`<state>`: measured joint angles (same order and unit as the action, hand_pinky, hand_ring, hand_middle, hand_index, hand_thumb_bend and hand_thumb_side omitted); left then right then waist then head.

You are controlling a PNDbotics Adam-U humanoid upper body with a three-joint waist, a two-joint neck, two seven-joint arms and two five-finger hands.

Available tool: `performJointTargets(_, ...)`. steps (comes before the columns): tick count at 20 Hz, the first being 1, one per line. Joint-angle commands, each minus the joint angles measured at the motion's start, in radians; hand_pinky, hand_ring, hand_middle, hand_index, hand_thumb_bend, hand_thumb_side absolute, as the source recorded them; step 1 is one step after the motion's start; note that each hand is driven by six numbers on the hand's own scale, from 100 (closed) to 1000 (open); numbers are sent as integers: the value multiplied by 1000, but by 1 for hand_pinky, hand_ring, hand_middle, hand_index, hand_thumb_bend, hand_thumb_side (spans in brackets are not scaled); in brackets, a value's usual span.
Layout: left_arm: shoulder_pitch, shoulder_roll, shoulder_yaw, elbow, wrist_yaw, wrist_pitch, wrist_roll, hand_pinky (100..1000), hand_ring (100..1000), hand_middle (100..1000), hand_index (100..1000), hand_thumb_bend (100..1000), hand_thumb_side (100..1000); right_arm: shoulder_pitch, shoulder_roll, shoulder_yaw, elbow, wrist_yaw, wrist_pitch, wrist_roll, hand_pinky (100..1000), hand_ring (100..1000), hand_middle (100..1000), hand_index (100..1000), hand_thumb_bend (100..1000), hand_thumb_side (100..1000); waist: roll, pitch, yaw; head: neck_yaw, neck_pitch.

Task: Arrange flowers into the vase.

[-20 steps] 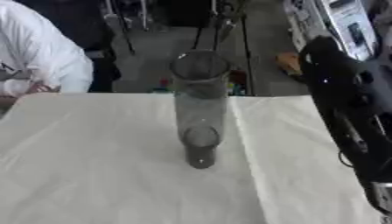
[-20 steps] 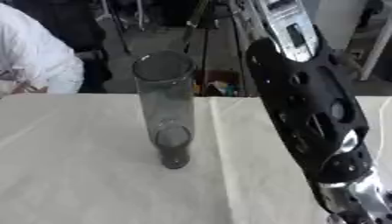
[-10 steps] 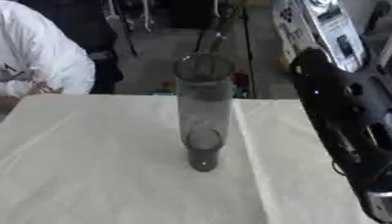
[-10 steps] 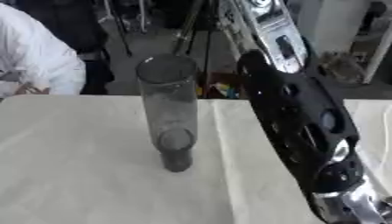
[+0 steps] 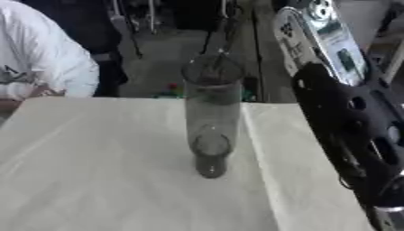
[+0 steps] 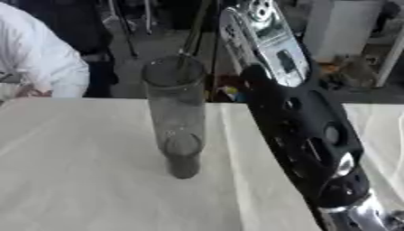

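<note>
On worktop [image 5: 94, 171]: clear vase [image 5: 211, 113] upright, empty, unmoved. Right arm [image 6: 300, 122] now slightly lower beside it; hand state cannot tell. No flowers placed yet.

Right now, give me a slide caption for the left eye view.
Empty tall glass vase upright on cloth-covered table, robot's right arm beside it.

Table [image 5: 94, 180] covered edge to edge in pale cream cloth, faintly creased, far edge running below the dark floor beyond; standing directly on it near the middle, upright, one tall clear glass cylinder vase [image 5: 211, 118], dark at the base, open mouth facing up.
</note>
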<state>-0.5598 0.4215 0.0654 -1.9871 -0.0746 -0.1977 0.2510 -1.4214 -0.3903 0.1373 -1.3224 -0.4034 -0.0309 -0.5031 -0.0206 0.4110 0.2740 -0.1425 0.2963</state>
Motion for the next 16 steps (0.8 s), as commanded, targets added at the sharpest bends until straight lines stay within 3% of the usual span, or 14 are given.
performJointTargets(1,-14,12,6,-13,4,0,3,807,920,902,961,100,1000,-11,-46,7,-23,-18,9,6,100,100,100,100,100,197,4,-17,0,2,-16)
performJointTargets(16,-20,5,6,-13,12,-1,7,806,919,901,960,100,1000,6,-55,23,-15,-33,20,35,100,100,100,100,100,209,7,14,8,-5,-35)
